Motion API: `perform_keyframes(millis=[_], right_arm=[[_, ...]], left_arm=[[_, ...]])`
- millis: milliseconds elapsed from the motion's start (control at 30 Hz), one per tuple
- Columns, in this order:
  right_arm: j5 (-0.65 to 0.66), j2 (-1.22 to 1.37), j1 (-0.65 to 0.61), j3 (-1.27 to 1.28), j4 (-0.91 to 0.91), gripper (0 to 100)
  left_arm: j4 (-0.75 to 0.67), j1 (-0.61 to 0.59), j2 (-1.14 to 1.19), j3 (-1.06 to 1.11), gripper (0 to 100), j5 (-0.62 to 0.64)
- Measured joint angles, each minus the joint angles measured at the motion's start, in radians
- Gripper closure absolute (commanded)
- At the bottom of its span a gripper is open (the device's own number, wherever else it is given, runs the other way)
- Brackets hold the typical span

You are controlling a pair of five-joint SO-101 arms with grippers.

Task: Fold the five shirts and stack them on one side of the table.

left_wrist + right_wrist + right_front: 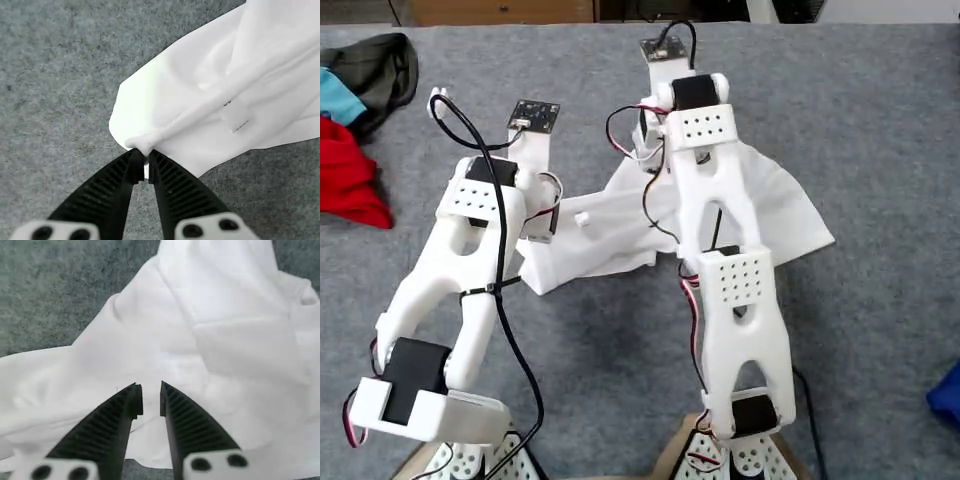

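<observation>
A white shirt (782,215) lies crumpled in the middle of the grey table. My left gripper (542,225) is at the shirt's left edge; in the left wrist view it (144,159) is shut on a pinched corner of the white shirt (175,110), and a taut ridge of cloth runs away from the pinch. My right gripper (644,148) hangs over the shirt's far part. In the right wrist view it (150,392) is open by a narrow gap just above the white shirt (200,315), with nothing between the fingers.
A red shirt (350,185) lies at the table's left edge, with a dark garment (382,70) and a teal one (338,98) behind it. A blue cloth (948,395) shows at the right edge. Bare grey table (880,110) lies to the right.
</observation>
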Motion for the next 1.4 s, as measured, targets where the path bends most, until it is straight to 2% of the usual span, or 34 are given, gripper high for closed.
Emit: perform_keyframes(millis=[267, 500, 800, 1067, 1400], right_arm=[[-0.006, 0.0, 0.002, 0.02, -0.014, 91.8], [-0.003, 0.04, 0.091, 0.02, -0.114, 91.8], [0.043, 0.051, 0.103, -0.008, -0.137, 91.7], [0.063, 0.129, 0.106, -0.038, -0.149, 77.5], [0.063, 0.137, 0.104, -0.038, -0.166, 77.0]], left_arm=[[0.0, 0.0, 0.0, 0.0, 98, 0.0], [0.003, 0.0, 0.0, 0.0, 98, 0.0], [0.006, 0.0, 0.0, 0.0, 98, 0.0], [0.006, 0.0, 0.0, 0.0, 98, 0.0], [0.006, 0.0, 0.0, 0.0, 98, 0.0]])
